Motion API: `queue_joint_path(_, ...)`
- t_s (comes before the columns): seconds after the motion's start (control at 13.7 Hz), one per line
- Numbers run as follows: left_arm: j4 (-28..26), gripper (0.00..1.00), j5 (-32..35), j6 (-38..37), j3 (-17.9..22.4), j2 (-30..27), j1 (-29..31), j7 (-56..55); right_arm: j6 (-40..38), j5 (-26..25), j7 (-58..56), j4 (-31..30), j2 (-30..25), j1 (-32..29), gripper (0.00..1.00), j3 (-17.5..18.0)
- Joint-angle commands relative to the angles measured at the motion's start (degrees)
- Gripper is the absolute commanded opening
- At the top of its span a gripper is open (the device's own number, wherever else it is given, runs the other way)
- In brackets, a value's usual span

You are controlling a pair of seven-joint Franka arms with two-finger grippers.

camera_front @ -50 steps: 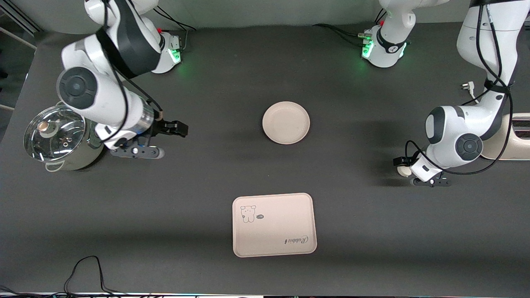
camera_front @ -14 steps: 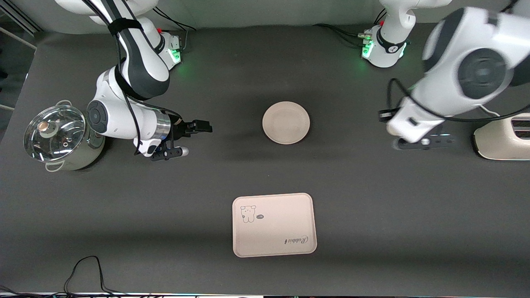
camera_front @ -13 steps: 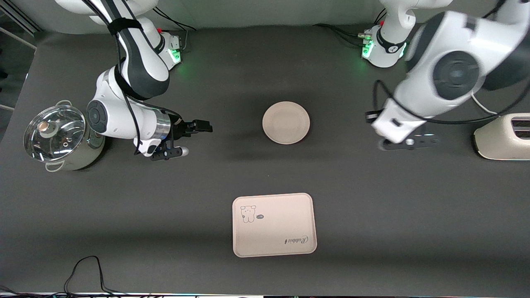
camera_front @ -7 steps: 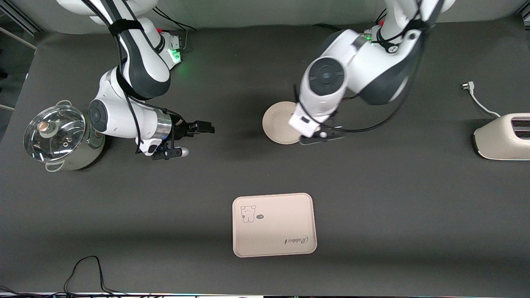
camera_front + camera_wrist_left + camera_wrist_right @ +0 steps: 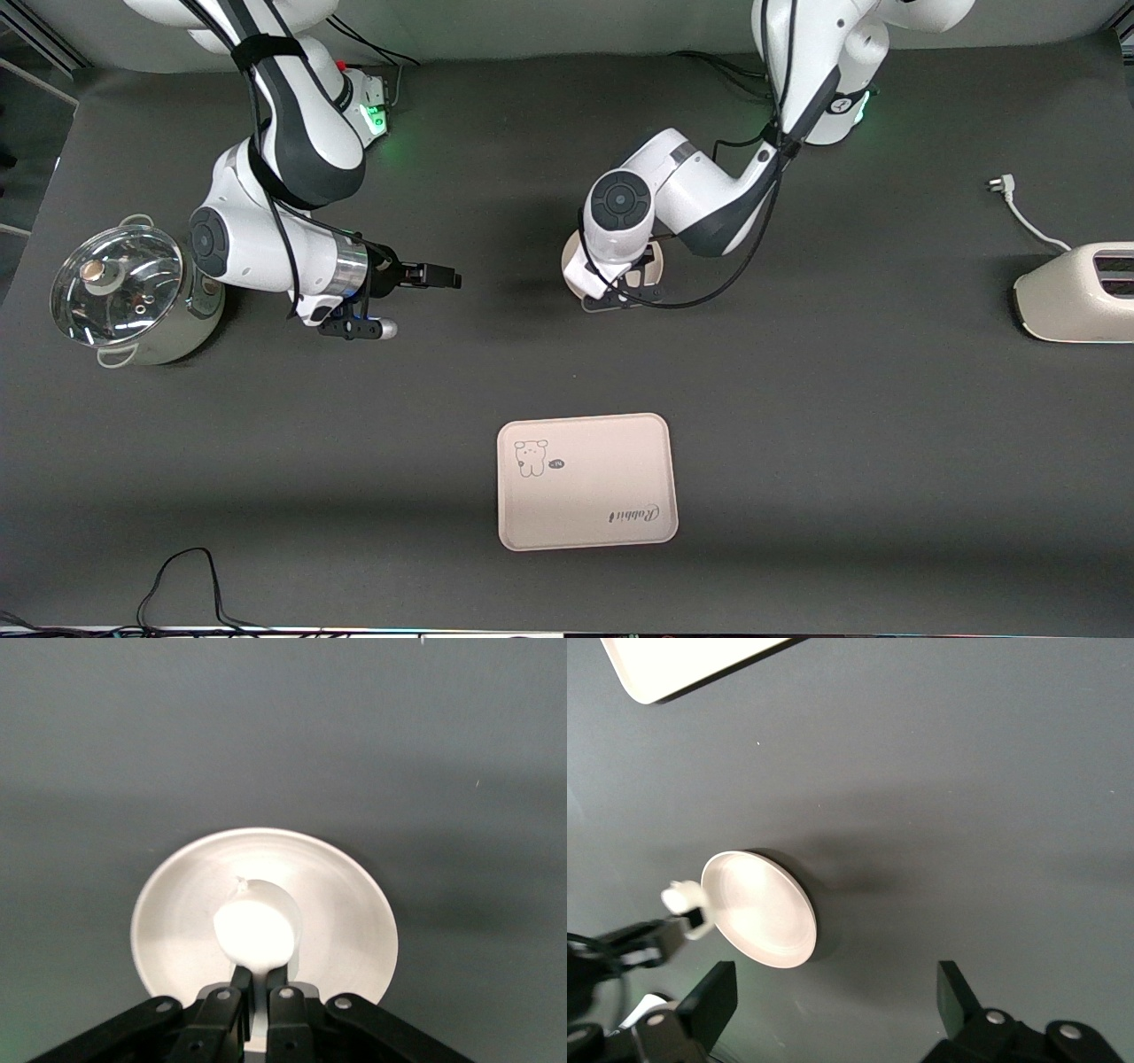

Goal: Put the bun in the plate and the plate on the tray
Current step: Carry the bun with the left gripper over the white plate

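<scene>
The off-white bun [image 5: 257,930] sits pinched between my left gripper's [image 5: 259,979] fingers, over the middle of the round cream plate [image 5: 345,921]. In the front view the left arm's wrist [image 5: 617,202] covers most of the plate [image 5: 569,266], which lies mid-table. The right wrist view shows the bun [image 5: 680,896] held a little above the plate [image 5: 757,908]. My right gripper [image 5: 440,277] is open and empty above the table, between the pot and the plate. The printed tray [image 5: 586,481] lies nearer to the front camera than the plate.
A cream pot with a glass lid [image 5: 115,292] stands at the right arm's end of the table. A cream toaster [image 5: 1076,292] and its loose plug [image 5: 999,184] are at the left arm's end. A black cable [image 5: 186,576] loops at the table's front edge.
My left arm has swung from the toaster end of the table to over the plate, carrying the bun, and has come higher. My right gripper has edged slightly toward the plate.
</scene>
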Motion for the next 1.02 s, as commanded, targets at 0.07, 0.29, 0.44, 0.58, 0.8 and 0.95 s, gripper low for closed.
queue_joint_path(0.07,-10.8,0.11,-0.2,9.5,-1.1,-3.5,-1.0,-1.0,4.1,3.6,-5.8,-0.5,1.6,0.5,1.0,-0.3)
queue_joint_path(0.29,-12.9,0.57,0.1,14.2,-1.1,-2.6,-2.5,-2.4,8.7,14.6,-10.1,-4.2,3.4,4.6,1.0,-0.3)
queue_joint_path(0.44,-12.9,1.0,0.1,13.0,-0.9,-3.2,-2.0,-2.5,19.6,16.8,-15.2,-10.7,3.9,6.6,1.0,0.2)
queue_joint_path(0.58,-12.0,1.0,0.1,10.0,-0.7,-4.2,-1.1,-2.3,22.9,27.7,-21.0,-11.6,5.5,10.4,1.0,0.0)
queue_joint_path(0.8,-10.9,1.0,0.2,4.9,-0.8,-7.6,1.8,-1.5,24.0,30.1,-23.0,-11.7,8.1,11.8,1.0,0.1)
queue_joint_path(0.95,-10.5,1.0,0.2,3.1,-0.8,-8.6,2.3,-1.4,30.3,33.3,-22.9,-11.7,10.6,17.2,1.0,0.1)
